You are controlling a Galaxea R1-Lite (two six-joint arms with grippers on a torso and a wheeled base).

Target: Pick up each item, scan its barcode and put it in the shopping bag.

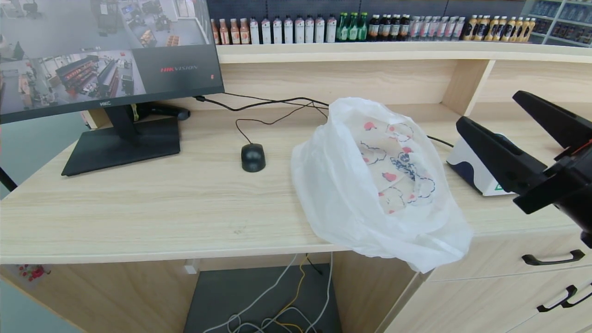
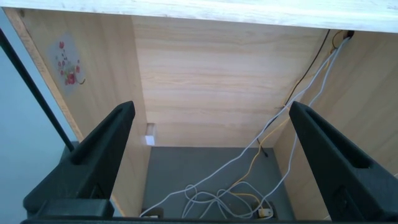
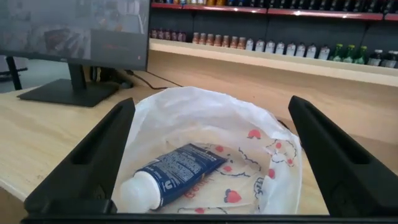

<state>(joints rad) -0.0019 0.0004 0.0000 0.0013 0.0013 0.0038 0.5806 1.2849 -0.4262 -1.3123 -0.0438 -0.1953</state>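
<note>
The wooden counter (image 1: 138,208) spans the head view, with the monitor (image 1: 92,55) at its 10 o'clock corner. The shopping bag (image 1: 370,185) lies slumped just right of centre. Its lower fold hangs over the counter's front edge at 6 o'clock. The scanner (image 1: 467,171) stands at the bag's 3 o'clock, just beside it. The right gripper (image 1: 490,108) hovers over the scanner, fingers spread wide and holding nothing. The left gripper (image 2: 211,106) hangs low in front of the counter, its fingers likewise apart and empty. The mouse (image 1: 253,157) sits at the bag's 9 o'clock, well apart from it.

With an item already in the bag, the task looks far along. The main risk is the overhanging fold. The film is thin and slack, so a nudge from the right arm, or one more item dropped near the front, could tip the load toward 6 o'clock and drag the bag off the counter. The open fingers could also snag the loose rim.

The right wrist view looks into the bag's mouth, where a blue and white tube (image 3: 174,174) lies on the bag's printed film (image 3: 249,168). From the head view the print shows on the film, in red and blue. The left wrist view faces the counter's underside, where loose cables (image 2: 249,180) trail to the floor.
</note>
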